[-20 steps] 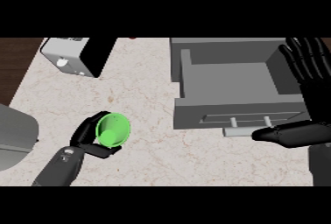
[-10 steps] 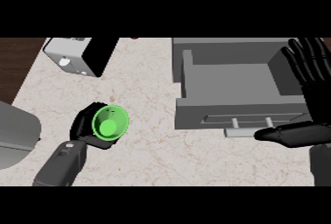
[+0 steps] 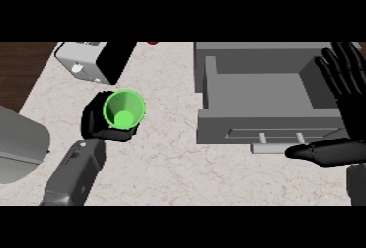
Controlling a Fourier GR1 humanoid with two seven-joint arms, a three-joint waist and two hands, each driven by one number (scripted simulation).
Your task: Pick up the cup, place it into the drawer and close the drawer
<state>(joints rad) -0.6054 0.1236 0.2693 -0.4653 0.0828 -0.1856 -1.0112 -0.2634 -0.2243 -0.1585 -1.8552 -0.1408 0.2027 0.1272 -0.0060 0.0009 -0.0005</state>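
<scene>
In the head view, the left hand [image 3: 96,120] was curled round a green cup [image 3: 124,109], its black fingers wrapped about the cup's side and back. The cup was tilted so that its open mouth faced up toward the camera and its round bottom showed inside. The hand and cup were over the pale marble counter [image 3: 172,167], left of the drawer [image 3: 257,94] and well apart from it. I could not tell whether the cup touched the counter. The grey left forearm [image 3: 73,175] ran down from the hand to the view's lower edge.

The grey drawer stood pulled open, its bare floor visible between its walls. On its front panel a pale bar handle [image 3: 280,147] lay below a slot.

The right hand [image 3: 355,115] was at the right edge, spread open with straight fingers [image 3: 342,68] pointing up along the drawer's right wall. Its thumb [image 3: 323,151] reached leftward just beside the handle's right end.

A white-and-black boxy appliance [image 3: 87,61] sat near the counter's upper left corner, above the cup. A grey rounded object [image 3: 18,145] lay at the left edge.
</scene>
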